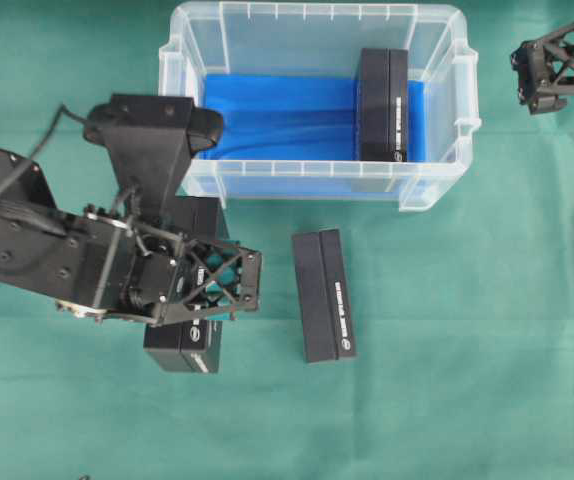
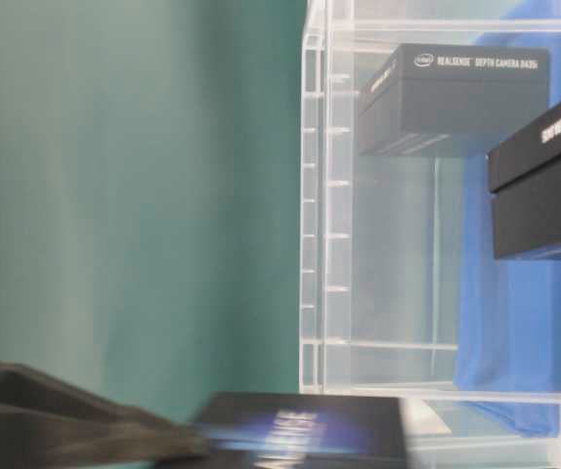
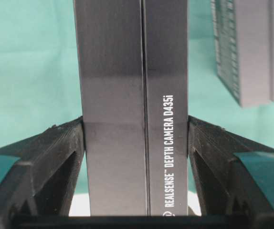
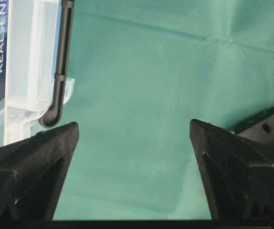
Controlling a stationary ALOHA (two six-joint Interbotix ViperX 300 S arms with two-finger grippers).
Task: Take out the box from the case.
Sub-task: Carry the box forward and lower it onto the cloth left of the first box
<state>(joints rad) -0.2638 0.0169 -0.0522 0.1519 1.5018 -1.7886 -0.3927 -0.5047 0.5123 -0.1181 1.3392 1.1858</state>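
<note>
Overhead exterior view: the case [image 1: 319,110] sits at upper centre with one box [image 1: 383,104] upright at its right end; a second box [image 1: 324,294] lies on the green surface [image 1: 467,380] below it. At lower left, the left end effector [image 1: 210,287] grips a third box [image 1: 184,345]. Left wrist view: both fingers press that box's sides. Right wrist view: the right end effector [image 4: 134,143] gapes wide, holding nothing, beside the case's corner.
</note>
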